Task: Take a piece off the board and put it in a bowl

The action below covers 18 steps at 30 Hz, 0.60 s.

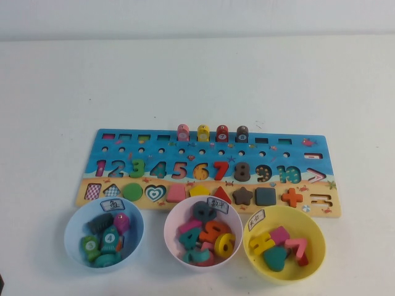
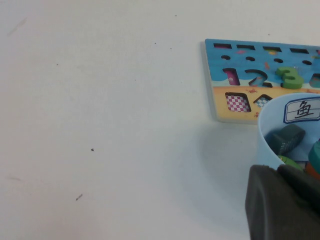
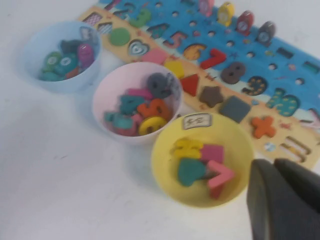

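The coral-pink chevron piece [image 1: 297, 245] lies in the yellow bowl [image 1: 315, 259] with a few other pieces; it also shows in the right wrist view [image 3: 221, 175] inside that bowl [image 3: 161, 160]. The board [image 1: 296, 154] lies behind the bowls, and its ">" slot [image 1: 316, 176] at the right end is empty. My right gripper [image 3: 274, 163] is shut and empty, high above the table and well away from the yellow bowl. My left gripper [image 2: 278, 171] is shut and empty, near the light-blue bowl [image 2: 265, 131] by the board's left end [image 2: 220, 90]. Only the tip of my left gripper shows in the high view, at the bottom-left corner.
The light-blue bowl [image 1: 73, 231] and the pale pink bowl [image 1: 170, 237] stand left of the yellow one, both holding several pieces. Several pegs [image 1: 213, 132] stand along the board's back edge. An orange plus [image 1: 292, 197] and a red 7 [image 1: 220, 169] sit on the board.
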Available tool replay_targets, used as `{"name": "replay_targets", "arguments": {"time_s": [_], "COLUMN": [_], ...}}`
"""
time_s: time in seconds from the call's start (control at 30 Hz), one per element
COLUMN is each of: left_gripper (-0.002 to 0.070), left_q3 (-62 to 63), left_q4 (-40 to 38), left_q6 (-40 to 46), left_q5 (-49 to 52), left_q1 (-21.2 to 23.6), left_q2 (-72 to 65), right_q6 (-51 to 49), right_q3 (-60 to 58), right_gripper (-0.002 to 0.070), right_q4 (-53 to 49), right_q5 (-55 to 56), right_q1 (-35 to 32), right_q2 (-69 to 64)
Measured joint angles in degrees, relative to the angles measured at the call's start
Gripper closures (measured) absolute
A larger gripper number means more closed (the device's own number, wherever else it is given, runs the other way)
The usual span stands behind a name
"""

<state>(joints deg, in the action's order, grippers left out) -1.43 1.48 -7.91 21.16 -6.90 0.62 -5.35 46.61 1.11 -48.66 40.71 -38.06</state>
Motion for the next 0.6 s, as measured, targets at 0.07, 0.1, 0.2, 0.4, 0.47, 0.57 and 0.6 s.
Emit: {"name": "replay_targets", "arguments": {"time_s": [0.07,0.1,0.2,0.4,0.47,0.57,0.6], "left_gripper": [0.0680,0.0680,0.0680,0.0680,0.0680,0.0680,0.0680], "left_q3": [0.00,0.00,0.00,0.00,0.00,0.00,0.00], "left_q4": [0.00,0.00,0.00,0.00,0.00,0.00,0.00], "left_q6": [0.00,0.00,0.00,0.00,0.00,0.00,0.00], "left_q5": [0.00,0.00,0.00,0.00,0.00,0.00,0.00], "left_q1": [0.00,0.00,0.00,0.00,0.00,0.00,0.00], "left_q2": [0.00,0.00,0.00,0.00,0.00,0.00,0.00], "right_q6": [-1.77,-3.38,-12.04,-21.97,-22.25,-22.47,-22.47], "right_q3": [-2.99,-5.38,-11.24,-20.68,-23.57,-28.18,-29.31], "right_gripper": [0.0691,0.0691,0.0691,0.0691,0.0691,0.0691,0.0691], "right_q4": [-4.29,-8.88,-20.83,-28.11,-28.35,-28.97,-29.26], "right_q5": [2.74,5.16,11.93,18.76,22.21,29.22,31.76], "right_q1": [0.00,0.00,0.00,-2.27,-5.91,-13.29,-15.58], "right_q2": [3.10,5.21,9.79,18.49,21.08,25.25,26.22]}}
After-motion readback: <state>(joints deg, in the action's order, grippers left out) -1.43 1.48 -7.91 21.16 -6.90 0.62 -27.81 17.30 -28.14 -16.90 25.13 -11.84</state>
